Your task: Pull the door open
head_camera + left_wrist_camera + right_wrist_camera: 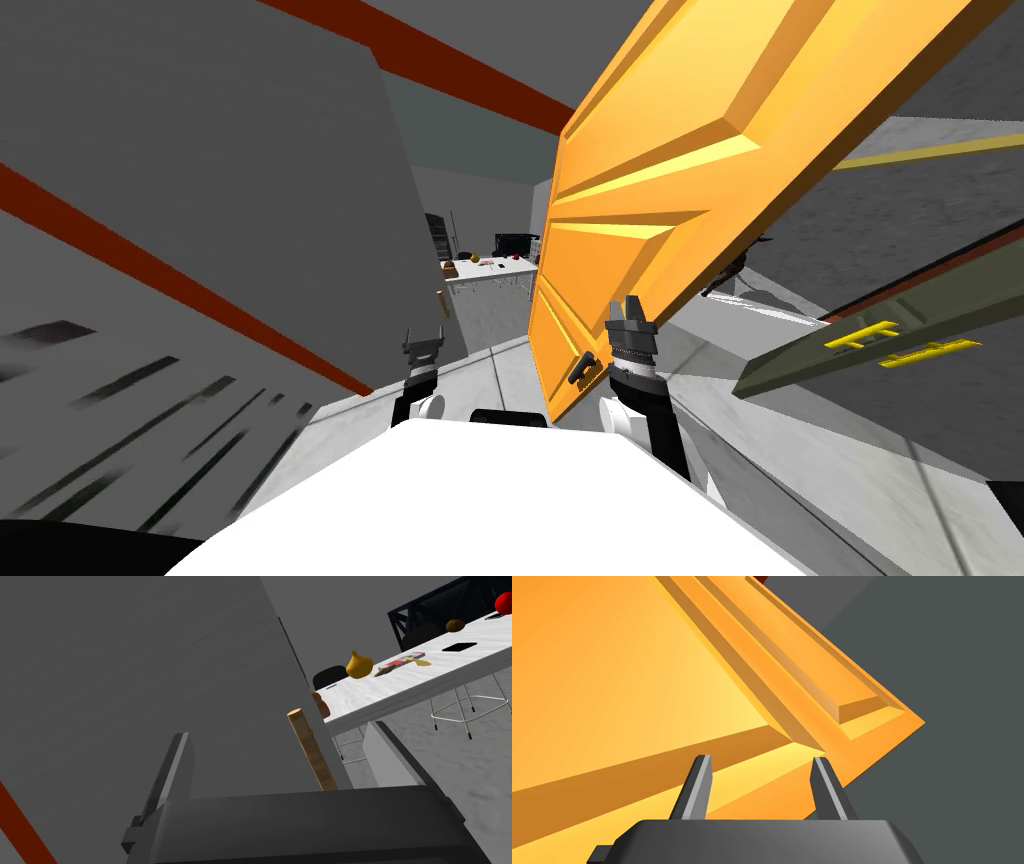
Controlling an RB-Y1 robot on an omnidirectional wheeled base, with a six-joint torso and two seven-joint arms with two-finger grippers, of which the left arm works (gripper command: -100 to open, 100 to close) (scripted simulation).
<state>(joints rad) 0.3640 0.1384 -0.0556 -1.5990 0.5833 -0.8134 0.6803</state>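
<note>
The orange panelled door stands swung partly open, its free edge towards me. A dark lever handle sits low on that edge. My right gripper is open just right of the handle, against the door's face. In the right wrist view the right gripper holds nothing, and the door's raised panels lie close ahead of its fingers. My left gripper is open beside a grey door panel, apart from the orange door.
Through the gap lies a room with a white table bearing a yellow gourd and small items. A short wooden handle is fixed near the grey door panel's edge by my left gripper. A dark olive slab lies at the right.
</note>
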